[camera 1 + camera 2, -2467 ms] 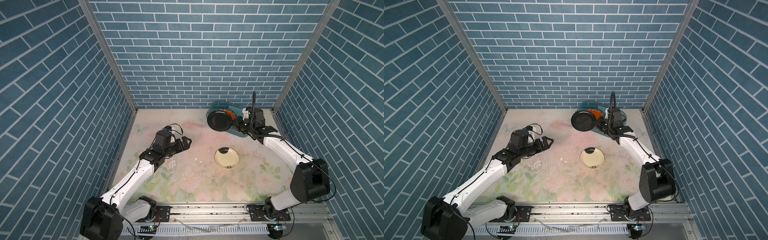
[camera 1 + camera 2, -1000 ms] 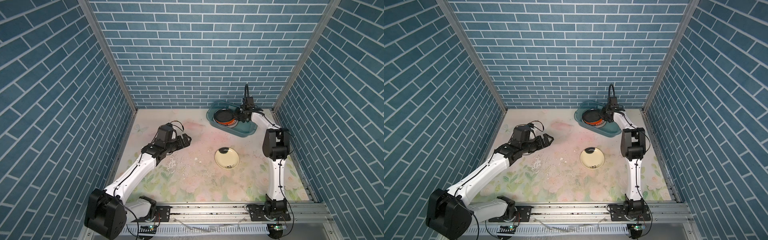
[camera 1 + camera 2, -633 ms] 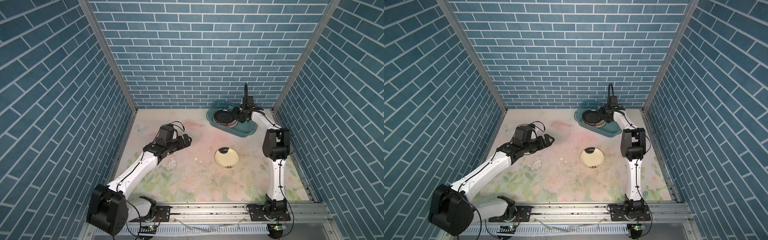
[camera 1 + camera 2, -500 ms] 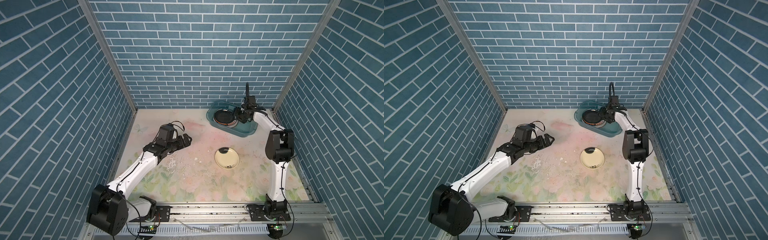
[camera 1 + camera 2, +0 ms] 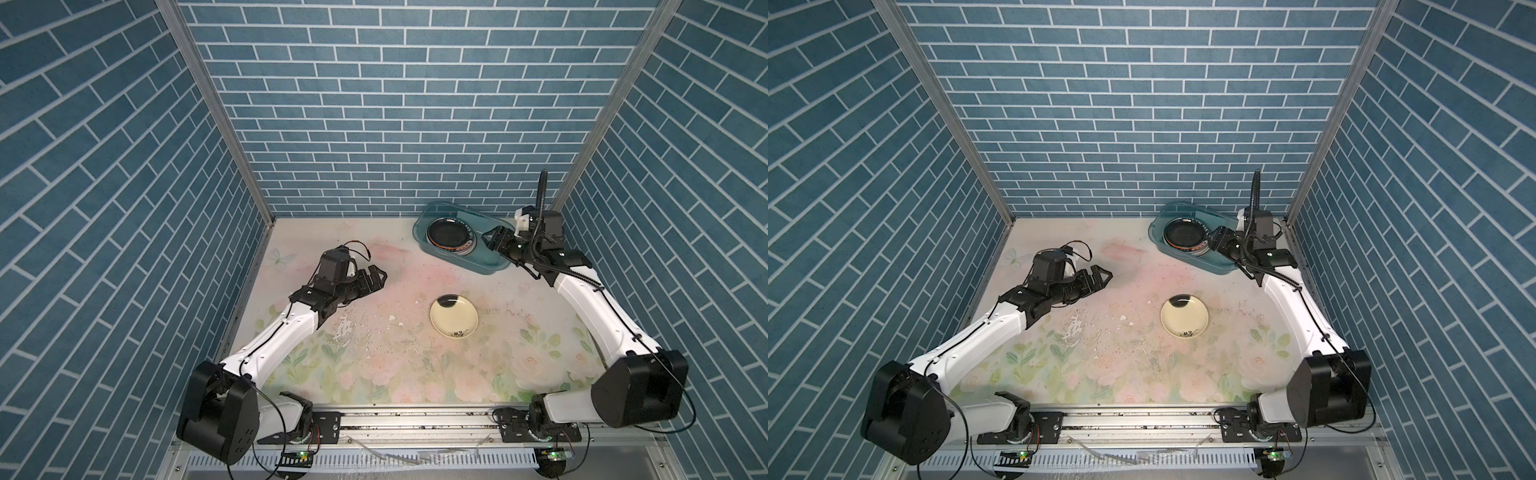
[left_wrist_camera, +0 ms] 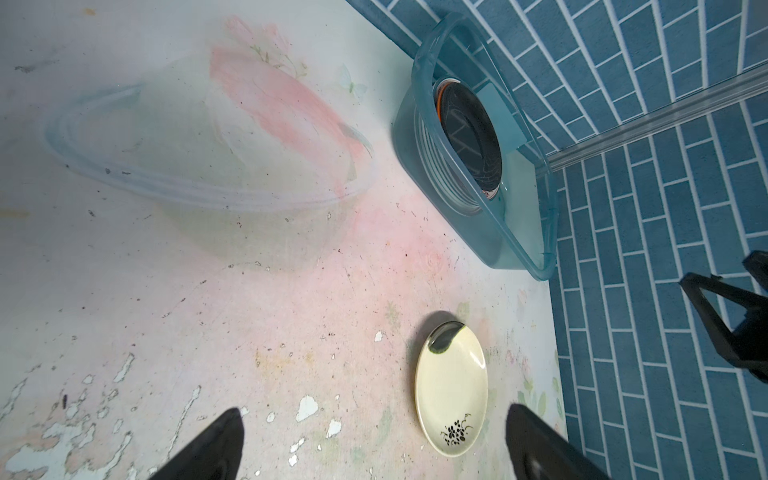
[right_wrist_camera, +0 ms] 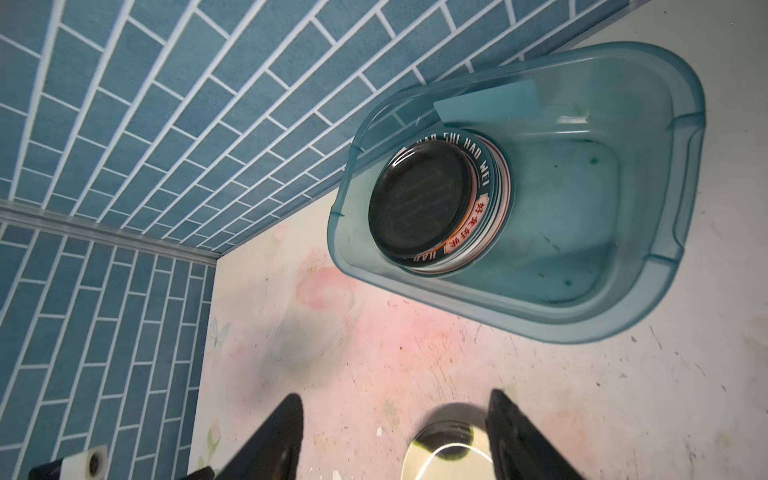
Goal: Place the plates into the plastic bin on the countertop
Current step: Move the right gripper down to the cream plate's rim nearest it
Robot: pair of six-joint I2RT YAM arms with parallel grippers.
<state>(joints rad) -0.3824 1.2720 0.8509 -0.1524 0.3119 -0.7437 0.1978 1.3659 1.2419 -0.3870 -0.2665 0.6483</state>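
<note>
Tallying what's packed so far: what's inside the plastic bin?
A stack of plates: black plate on top, a lettered rim showing beneath. The plates below are mostly covered, so uncountable.

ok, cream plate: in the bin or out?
Out. The cream plate lies flat on the countertop, apart from the plastic bin, which holds the stacked plates.

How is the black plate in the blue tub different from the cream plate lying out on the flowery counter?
The black plate is glossy black all over, while the cream plate is pale, with a black blot at one edge and a small dark sprig opposite. The black plate tops a stack inside the plastic bin, while the cream plate lies alone on the countertop. Both are round and shallow.
</note>
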